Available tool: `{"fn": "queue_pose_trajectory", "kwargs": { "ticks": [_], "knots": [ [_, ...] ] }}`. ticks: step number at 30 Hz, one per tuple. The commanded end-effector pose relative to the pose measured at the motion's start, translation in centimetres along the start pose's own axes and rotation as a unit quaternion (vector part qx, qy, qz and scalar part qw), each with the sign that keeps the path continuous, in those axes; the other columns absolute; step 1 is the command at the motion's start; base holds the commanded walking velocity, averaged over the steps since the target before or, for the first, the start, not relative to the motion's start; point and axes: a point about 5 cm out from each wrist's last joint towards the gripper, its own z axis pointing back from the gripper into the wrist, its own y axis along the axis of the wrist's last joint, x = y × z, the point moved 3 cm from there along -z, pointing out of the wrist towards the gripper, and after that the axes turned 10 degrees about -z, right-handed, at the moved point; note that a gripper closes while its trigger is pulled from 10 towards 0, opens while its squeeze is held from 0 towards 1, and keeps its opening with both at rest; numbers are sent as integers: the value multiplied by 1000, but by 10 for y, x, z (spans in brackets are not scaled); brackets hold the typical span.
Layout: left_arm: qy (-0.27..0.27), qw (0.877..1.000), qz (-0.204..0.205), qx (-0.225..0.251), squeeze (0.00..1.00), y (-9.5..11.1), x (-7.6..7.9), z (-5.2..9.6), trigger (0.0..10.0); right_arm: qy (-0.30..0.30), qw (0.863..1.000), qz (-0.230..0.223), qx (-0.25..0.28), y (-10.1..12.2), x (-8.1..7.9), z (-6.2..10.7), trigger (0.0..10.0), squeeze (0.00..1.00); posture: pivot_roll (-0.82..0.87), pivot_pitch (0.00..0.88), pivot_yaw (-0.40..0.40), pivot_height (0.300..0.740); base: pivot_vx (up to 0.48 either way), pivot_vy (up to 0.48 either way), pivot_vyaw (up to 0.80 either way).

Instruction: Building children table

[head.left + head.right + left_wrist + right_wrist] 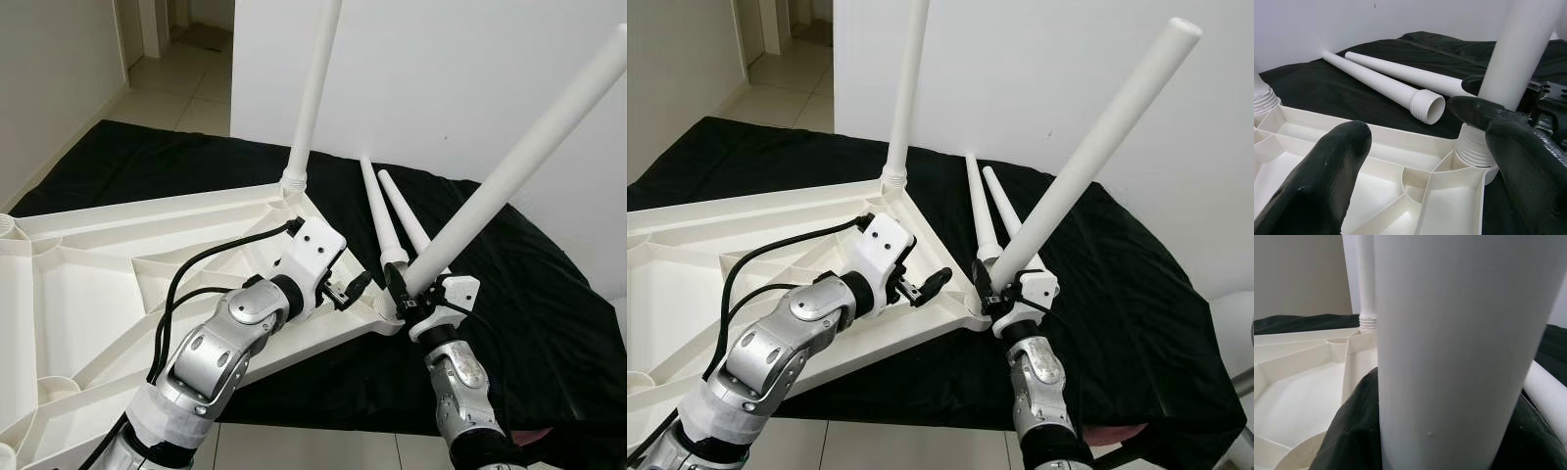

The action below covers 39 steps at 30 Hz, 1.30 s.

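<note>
The white plastic tabletop (118, 284) is lying upside down on a black cloth, ribbed underside facing up. One white leg (313, 93) stands straight up in its far corner socket. A second leg (1087, 157) sits tilted in the near corner socket, leaning to the right. Two more loose legs (1386, 83) lie side by side on the cloth just past that corner, threaded ends toward the tabletop.

Two black fingers (1327, 176) of the left gripper (1425, 161) stand apart over the ribbed white tabletop (1415, 161). A white leg (1518, 54) rises from the corner socket (1474, 149) — the right gripper (1488, 105) grips it. Beyond, two loose legs (1386, 83) lie side by side on black cloth (1317, 88).
</note>
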Motion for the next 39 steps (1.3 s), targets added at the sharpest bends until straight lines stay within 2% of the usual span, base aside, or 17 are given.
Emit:
{"fn": "queue_pose_trajectory", "kwargs": {
  "ticks": [1, 4, 7, 9, 19, 26, 31, 34, 35, 36, 37, 39],
  "knots": [
    [-32, 999, -5, 9, 0, 6, 7, 0, 10000, -69, 985, -15, -157, -61, 22, 35, 10000, 0, 47, 0, -104, 740, 0, 0, 0],
    [-32, 999, -5, 10, 0, 6, 7, -1, 10000, -69, 983, -26, -167, -62, 24, 32, 10000, 0, 46, 0, -104, 740, 0, 0, 0],
    [-31, 999, -5, 10, 0, 6, 7, -1, 10000, -69, 979, -14, -189, -65, 26, 29, 10000, 0, 48, 0, -106, 740, 0, 0, 0],
    [-30, 999, -6, 9, 0, 6, 6, -1, 10000, -66, 975, 11, -211, -68, 27, 27, 10000, 0, 48, 0, -106, 740, 0, 0, 0],
    [-27, 1000, -4, 9, 0, 6, 6, 0, 10000, -44, 969, 27, -241, -72, 24, 25, 10000, 0, 49, 0, -113, 740, 0, 0, 0],
    [-25, 1000, -4, 10, 0, 7, 6, -1, 10000, -45, 969, 29, -243, -74, 25, 26, 10000, 0, 48, 0, -115, 740, 0, 0, 0],
    [-24, 1000, -5, 11, 0, 7, 5, -1, 10000, -48, 974, 6, -219, -74, 23, 32, 10000, 0, 47, 0, -116, 740, 0, 0, 0],
    [-24, 1000, -5, 11, 0, 7, 5, -1, 10000, -75, 979, -50, -185, -73, 24, 37, 10000, 0, 42, 0, -111, 740, 0, 0, 0],
    [-24, 1000, -5, 11, 0, 7, 5, -1, 10000, -75, 979, -50, -185, -73, 24, 37, 10000, 0, 42, 0, -111, 740, 0, 0, 0],
    [-25, 1000, -5, 11, 0, 8, 6, -1, 10000, -89, 977, -78, -176, -73, 25, 39, 10000, 0, 41, 0, -110, 740, 0, 0, 0],
    [-25, 1000, -5, 11, 0, 8, 6, -1, 10000, -89, 977, -78, -176, -73, 25, 39, 10000, 0, 41, 0, -110, 740, 0, 0, 0],
    [-26, 1000, -5, 11, 0, 8, 6, -1, 10000, -107, 975, -114, -158, -73, 27, 43, 10000, 0, 42, 0, -110, 740, 0, 0, 0]
  ]
}}
